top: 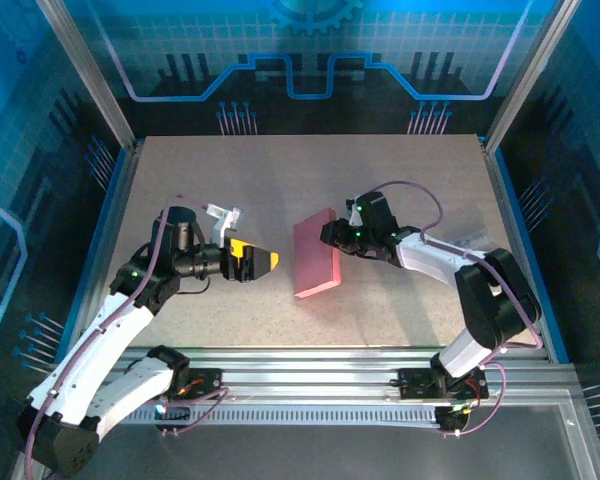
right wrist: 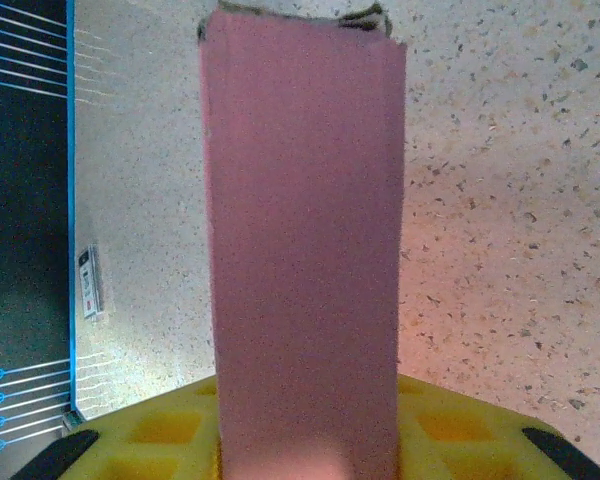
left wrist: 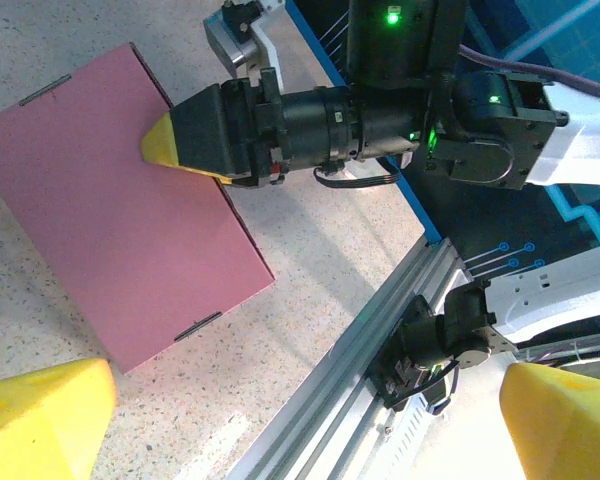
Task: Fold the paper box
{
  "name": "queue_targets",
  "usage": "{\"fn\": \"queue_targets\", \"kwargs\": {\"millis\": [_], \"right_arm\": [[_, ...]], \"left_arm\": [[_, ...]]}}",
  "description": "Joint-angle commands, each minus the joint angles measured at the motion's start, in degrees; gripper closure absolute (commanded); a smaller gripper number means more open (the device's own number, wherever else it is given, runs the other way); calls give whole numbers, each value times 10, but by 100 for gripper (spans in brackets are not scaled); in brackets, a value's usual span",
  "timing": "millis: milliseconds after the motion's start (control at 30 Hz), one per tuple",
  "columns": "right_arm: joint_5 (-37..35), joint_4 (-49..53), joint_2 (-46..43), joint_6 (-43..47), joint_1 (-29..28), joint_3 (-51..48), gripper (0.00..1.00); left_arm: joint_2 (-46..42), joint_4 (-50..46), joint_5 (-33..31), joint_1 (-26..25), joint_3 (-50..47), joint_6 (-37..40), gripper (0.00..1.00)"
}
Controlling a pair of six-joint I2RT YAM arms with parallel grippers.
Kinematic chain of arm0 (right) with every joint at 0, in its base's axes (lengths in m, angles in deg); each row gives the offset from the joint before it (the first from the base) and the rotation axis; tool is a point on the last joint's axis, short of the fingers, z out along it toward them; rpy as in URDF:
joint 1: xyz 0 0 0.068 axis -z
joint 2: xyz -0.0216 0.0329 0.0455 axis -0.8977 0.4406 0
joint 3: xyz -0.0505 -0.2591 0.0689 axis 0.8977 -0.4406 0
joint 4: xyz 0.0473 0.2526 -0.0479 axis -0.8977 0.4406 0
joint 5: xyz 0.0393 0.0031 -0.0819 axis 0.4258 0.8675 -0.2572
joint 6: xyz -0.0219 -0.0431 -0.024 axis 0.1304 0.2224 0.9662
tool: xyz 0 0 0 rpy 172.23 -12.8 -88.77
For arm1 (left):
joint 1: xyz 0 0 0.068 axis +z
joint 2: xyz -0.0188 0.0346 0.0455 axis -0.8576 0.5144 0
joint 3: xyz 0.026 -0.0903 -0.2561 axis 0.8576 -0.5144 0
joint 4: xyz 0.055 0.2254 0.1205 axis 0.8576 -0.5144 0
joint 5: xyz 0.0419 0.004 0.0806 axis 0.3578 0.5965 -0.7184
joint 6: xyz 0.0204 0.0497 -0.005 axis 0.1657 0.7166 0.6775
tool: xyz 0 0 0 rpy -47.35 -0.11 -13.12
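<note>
The paper box (top: 317, 253) is held closed and tilted at the middle of the table, a slim pink rectangle with its long side running away from the arms. My right gripper (top: 332, 235) is at its far right edge. In the right wrist view the box (right wrist: 305, 230) runs straight out from between the yellow pads (right wrist: 160, 430), which sit tight against both its faces. The left wrist view shows the box's pink top (left wrist: 110, 240) with the right gripper's (left wrist: 180, 140) yellow tip on its edge. My left gripper (top: 265, 262) hangs left of the box, jaws wide apart, its fingers (left wrist: 40, 420) holding nothing.
An aluminium rail (top: 310, 385) runs along the near edge of the speckled table (top: 230, 180), also seen in the left wrist view (left wrist: 380, 330). Blue walls close in the left and right sides. Bare tabletop lies behind and in front of the box.
</note>
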Motion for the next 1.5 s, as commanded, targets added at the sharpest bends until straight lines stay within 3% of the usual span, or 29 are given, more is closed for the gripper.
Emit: {"fn": "queue_targets", "kwargs": {"millis": [0, 367, 700, 1467], "right_arm": [[20, -21, 17, -9, 6, 2, 64], [27, -28, 37, -14, 10, -2, 56], [-5, 1, 20, 0, 13, -23, 35], [-72, 84, -12, 65, 12, -21, 30]], "left_arm": [[2, 12, 16, 2, -11, -1, 1], [5, 12, 16, 2, -11, -3, 1], [4, 11, 15, 2, -11, -4, 1], [9, 7, 5, 2, -12, 0, 1]]}}
